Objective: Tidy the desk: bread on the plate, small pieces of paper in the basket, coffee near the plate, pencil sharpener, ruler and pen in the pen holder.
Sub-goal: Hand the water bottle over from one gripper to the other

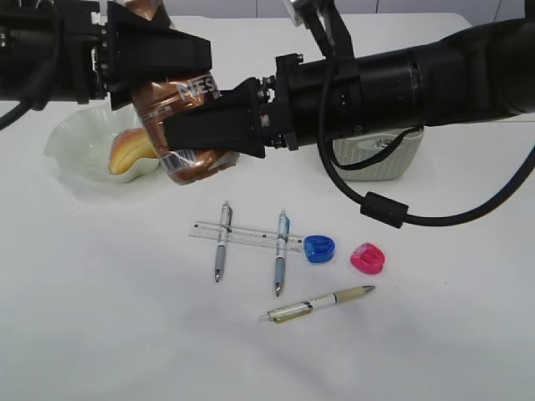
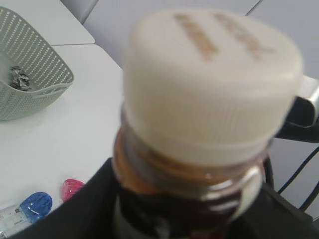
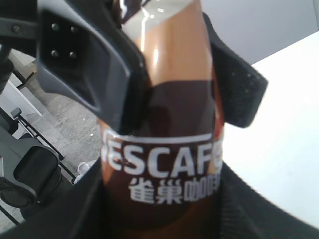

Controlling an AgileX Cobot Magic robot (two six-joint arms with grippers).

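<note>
You have a plain white table [image 1: 100, 334] under everything, matte and bare toward its near edge. In the right wrist view you can see past its edge to a grey speckled floor [image 3: 55, 107], where dark chair-like furniture [image 3: 30, 174] stands at the lower left. The left wrist view gives you a pale grey wall [image 2: 124, 15] behind the table.

Brown coffee bottle [image 1: 180, 109] with a copper band, white lettering and a cream ribbed cap [image 2: 212, 74] — held between black grippers. Pale green plate [image 1: 79, 138] under golden bread [image 1: 131, 150]; sage-green basket [image 2: 30, 74] dotted with small holes, grey paper scrap [image 2: 20, 78] inside. On the white table [image 1: 100, 317]: clear ruler [image 1: 244, 236], blue sharpener [image 1: 318, 248], pink sharpener [image 1: 367, 258] — plus two silver-and-blue pens [image 1: 221, 241] and a cream-and-yellow pen [image 1: 318, 303].
</note>
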